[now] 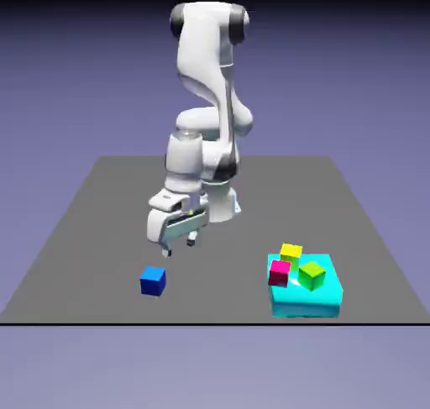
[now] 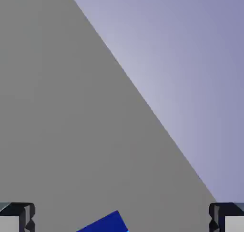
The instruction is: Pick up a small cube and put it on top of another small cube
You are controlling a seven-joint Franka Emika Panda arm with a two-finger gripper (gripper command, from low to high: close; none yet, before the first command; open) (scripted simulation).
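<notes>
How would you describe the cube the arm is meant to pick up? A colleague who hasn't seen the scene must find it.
On the grey table, look just below the open gripper, toward the exterior view's left. The small blue cube sits there alone on the bare surface. The other small cubes are magenta, yellow and green, clustered on a cyan block at the right.

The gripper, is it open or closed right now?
Open: in the hand view the gripper has its fingertips far apart, with nothing held; the blue cube sits below.

Soft, even light is filling both rendered views, with no glare and no hard shadows lying on the grey surface (image 1: 101,222). The backdrop is darkening toward the upper corners of the exterior view. Edges are looking slightly soft, with no visible distortion.
</notes>
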